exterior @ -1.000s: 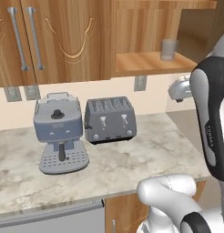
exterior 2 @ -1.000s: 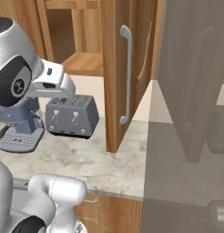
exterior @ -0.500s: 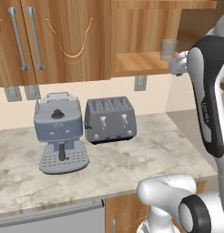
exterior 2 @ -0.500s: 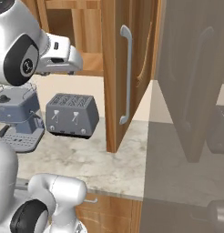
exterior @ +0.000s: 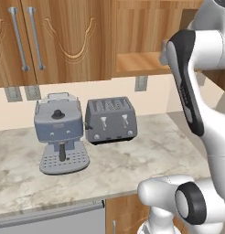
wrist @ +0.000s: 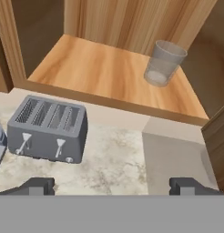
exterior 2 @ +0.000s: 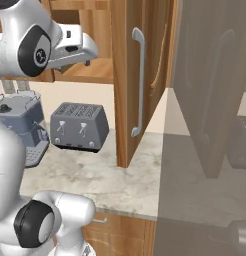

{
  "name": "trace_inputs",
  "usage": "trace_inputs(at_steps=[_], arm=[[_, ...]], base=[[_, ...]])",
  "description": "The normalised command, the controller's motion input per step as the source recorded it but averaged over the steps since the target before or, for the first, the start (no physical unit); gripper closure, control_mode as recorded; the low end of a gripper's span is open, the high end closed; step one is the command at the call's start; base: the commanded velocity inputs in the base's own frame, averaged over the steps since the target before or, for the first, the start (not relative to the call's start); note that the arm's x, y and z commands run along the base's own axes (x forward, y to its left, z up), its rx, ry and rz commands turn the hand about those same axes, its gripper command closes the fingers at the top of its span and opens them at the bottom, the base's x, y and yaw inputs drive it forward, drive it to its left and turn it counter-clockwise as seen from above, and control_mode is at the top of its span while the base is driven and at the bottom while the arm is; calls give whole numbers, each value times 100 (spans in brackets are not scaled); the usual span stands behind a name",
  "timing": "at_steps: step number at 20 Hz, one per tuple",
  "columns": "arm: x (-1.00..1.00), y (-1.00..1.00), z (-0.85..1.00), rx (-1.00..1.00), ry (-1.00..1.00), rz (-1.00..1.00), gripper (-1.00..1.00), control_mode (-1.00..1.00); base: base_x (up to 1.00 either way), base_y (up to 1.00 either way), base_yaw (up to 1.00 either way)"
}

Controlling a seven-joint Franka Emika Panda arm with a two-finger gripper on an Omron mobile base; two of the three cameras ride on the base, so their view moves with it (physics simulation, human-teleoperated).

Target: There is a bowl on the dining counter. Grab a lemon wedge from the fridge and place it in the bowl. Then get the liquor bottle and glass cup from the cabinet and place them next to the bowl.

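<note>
Our tool (wrist: 112, 185) hangs with its jaws wide apart and empty, facing the open cabinet, where the glass cup (wrist: 164, 63) stands upright on the shelf (wrist: 95, 68). If we reach in off-centre, we judge a fingertip could tip the cup or clip the cabinet door (exterior 2: 140, 75).

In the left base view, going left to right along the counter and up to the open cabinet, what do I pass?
Coffee machine → toaster → open cabinet shelf → robot arm.
</note>
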Motion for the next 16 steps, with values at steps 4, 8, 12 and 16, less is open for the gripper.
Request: trace_inputs(at_steps=[4,8,12,16], arm=[[56,-15,4,-11,-6,0,-100,-100],[62,-19,1,-12,-6,0,-100,-100],[62,-22,0,-10,-3,0,-100,-100],[48,-17,0,-8,0,0,-100,-100]], base=[[0,0,0],[0,0,0],[0,0,0],[0,0,0]])
